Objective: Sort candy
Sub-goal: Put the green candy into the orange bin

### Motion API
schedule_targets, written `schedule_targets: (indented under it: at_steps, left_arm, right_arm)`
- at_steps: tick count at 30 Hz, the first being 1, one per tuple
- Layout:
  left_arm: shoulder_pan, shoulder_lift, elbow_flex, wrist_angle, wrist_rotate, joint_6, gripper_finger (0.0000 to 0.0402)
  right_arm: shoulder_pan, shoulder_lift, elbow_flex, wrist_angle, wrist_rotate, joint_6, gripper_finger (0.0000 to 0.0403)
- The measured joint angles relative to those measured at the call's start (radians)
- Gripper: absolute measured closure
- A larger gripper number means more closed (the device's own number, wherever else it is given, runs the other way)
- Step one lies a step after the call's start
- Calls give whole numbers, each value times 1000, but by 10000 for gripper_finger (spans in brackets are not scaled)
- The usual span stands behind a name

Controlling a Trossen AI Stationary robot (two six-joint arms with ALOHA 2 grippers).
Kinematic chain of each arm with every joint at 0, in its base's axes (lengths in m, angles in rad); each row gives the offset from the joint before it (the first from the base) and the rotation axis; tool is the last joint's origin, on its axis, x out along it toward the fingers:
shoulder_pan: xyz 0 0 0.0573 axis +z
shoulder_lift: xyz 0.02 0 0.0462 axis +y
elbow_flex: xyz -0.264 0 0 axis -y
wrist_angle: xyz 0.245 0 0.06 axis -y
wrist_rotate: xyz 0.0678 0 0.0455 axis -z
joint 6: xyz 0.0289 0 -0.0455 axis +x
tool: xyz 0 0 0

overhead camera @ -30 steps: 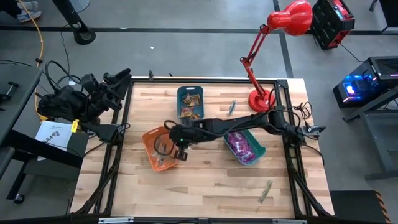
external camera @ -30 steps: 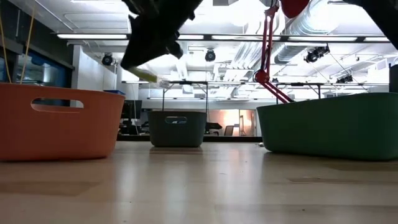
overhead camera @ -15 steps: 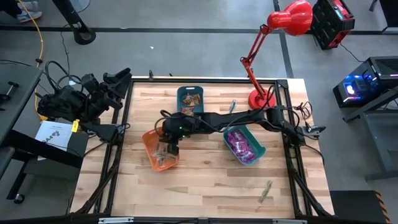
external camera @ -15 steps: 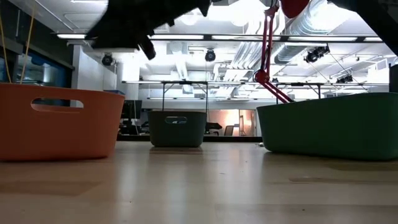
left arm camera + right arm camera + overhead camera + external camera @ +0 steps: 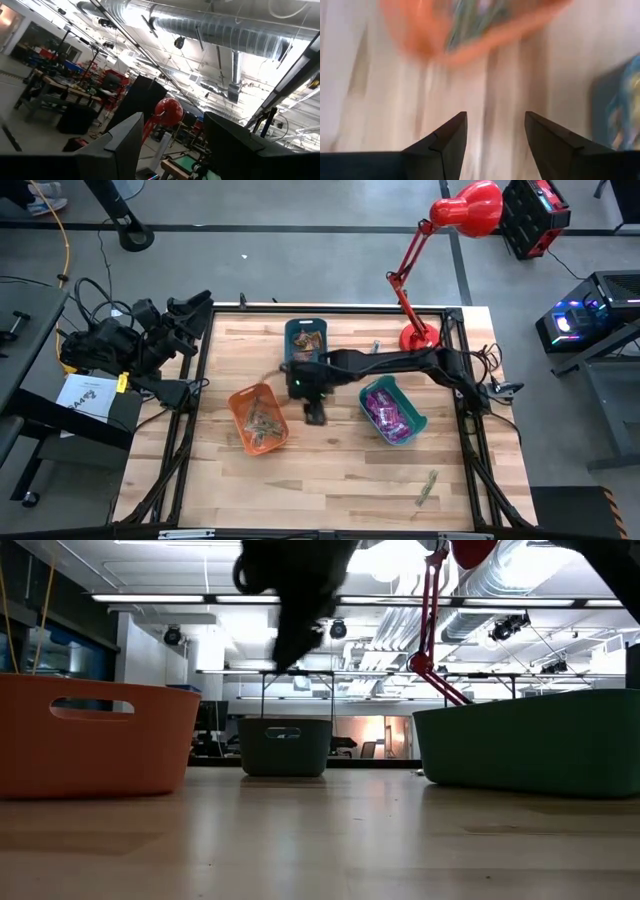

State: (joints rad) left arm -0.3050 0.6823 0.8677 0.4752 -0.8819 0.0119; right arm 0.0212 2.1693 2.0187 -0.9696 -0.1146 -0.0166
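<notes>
A red desk lamp (image 5: 440, 240) stands at the wooden table's (image 5: 330, 475) far right corner; orange bin (image 5: 258, 420), blue bin (image 5: 304, 342) and teal bin (image 5: 393, 411) sit mid-table, a white paper (image 5: 88, 394) off left

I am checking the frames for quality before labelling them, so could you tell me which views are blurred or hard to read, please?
Right wrist view: heavy motion smear; the orange bin is only a streak, though the open right gripper stays sharp. Low view: bright ceiling lights leave the arm overhead a black silhouette. Left wrist view: glare from ceiling lights around the ducts. High view: evenly lit and sharp.
</notes>
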Motion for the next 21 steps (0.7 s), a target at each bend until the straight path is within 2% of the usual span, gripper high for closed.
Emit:
schedule_targets:
  at_steps: [5, 8, 10, 13, 17, 21]
  left_arm:
    - [0, 2, 0, -45, 0, -27, 199]
    - [0, 2, 0, -61, 0, -37, 200]
    - [0, 0, 0, -61, 4, -37, 199]
    - [0, -1, 0, -60, 17, -46, 199]
    - [0, -1, 0, -58, 17, -64, 199]
    - [0, -1, 0, -59, 18, -64, 199]
  right_arm:
    - [38, -105, -73, -205, 2, 26, 217]
    - [79, -242, -235, -205, 52, 139, 217]
    - [117, -364, -373, -198, 99, 280, 217]
    - [194, -562, -580, -185, 122, 588, 218]
    - [367, -776, -791, -124, 116, 1146, 218]
    - [564, -858, -915, -32, 55, 1695, 218]
